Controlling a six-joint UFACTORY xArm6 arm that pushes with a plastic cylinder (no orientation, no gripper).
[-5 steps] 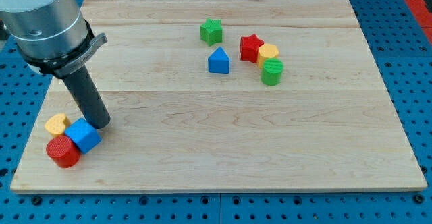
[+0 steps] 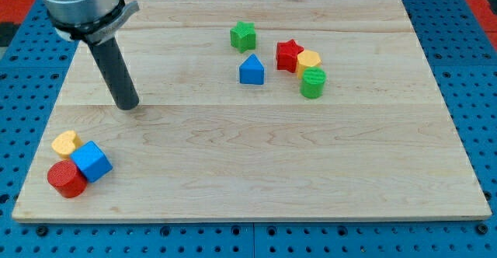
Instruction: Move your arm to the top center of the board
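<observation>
**Tip on bare board at the view's left, top centre not yet reached**

Position. The tip (image 2: 126,105) rested on the board (image 2: 256,172) in the left half of the view, roughly mid-height. It touched no block. The rod leaned up and to the view's left into the grey arm housing.

Target. The top centre of the board lay up and to the view's right of the tip, just behind the green star (image 2: 243,35). That patch looked bare.

Blocks. Near the view's bottom-left corner sat a yellow heart (image 2: 66,142), a blue cube (image 2: 92,161) and a red cylinder (image 2: 66,179), bunched and touching, well below the tip. Right of centre near the top: the green star, a blue block (image 2: 251,70) with a peaked top below it, then a red star (image 2: 289,55), a yellow block (image 2: 308,61) and a green cylinder (image 2: 313,81) crowded together.

End effector. There were no fingers to spread or close; the arm ended in a plain rod.

Handling, judged. Nothing needed to be taken hold of; the task concerned the arm alone. The blocks looked small, light and rigid, likely to slide at a touch on smooth wood. A straight diagonal path appeared clear. The main risk was passing too close and nudging the green star.
</observation>
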